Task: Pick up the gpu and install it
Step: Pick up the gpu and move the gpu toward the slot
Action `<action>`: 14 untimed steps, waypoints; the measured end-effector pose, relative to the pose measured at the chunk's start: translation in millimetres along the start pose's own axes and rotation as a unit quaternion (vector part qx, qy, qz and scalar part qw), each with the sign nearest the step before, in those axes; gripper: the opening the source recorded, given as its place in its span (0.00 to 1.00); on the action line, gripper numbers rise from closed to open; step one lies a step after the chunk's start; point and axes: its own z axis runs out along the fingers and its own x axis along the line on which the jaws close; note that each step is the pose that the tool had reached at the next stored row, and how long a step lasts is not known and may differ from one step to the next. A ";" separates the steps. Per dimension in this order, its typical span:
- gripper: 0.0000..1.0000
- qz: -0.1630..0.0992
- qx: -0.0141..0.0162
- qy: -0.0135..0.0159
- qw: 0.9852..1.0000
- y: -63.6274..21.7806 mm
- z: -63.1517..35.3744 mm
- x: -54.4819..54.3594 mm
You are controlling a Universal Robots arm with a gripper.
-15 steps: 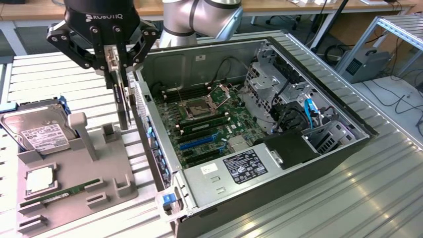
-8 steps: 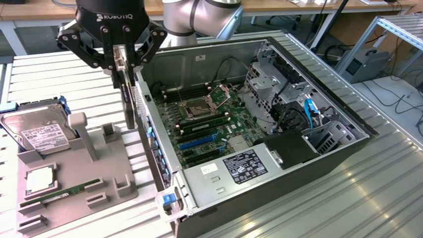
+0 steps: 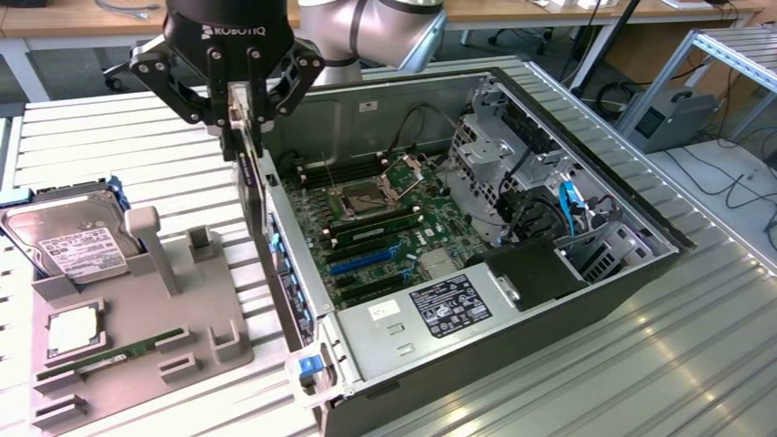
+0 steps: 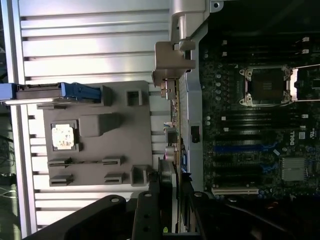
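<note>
My gripper (image 3: 243, 123) is partly closed, its fingers clamped on either face of the gpu (image 3: 247, 177). The thin black card hangs upright and edge-on over the wall of the open computer case (image 3: 607, 182) at the exterior view's left. It is above the motherboard (image 3: 377, 228) and not seated in a slot; I cannot tell whether it touches the wall. Seen from the wrist, the gpu (image 4: 169, 142) runs between the board and the grey parts tray (image 3: 134, 346). The tray carries a hard drive (image 3: 73, 241), a processor chip (image 3: 73, 330) and a green memory stick (image 3: 109, 357).
</note>
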 end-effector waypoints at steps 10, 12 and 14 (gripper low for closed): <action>0.27 0.000 0.000 0.013 1.000 -2.0 -0.9 -20.0; 0.27 0.000 0.001 0.016 1.000 -2.5 -1.1 -25.0; 0.27 0.000 0.001 0.019 1.000 -2.9 -1.3 -29.2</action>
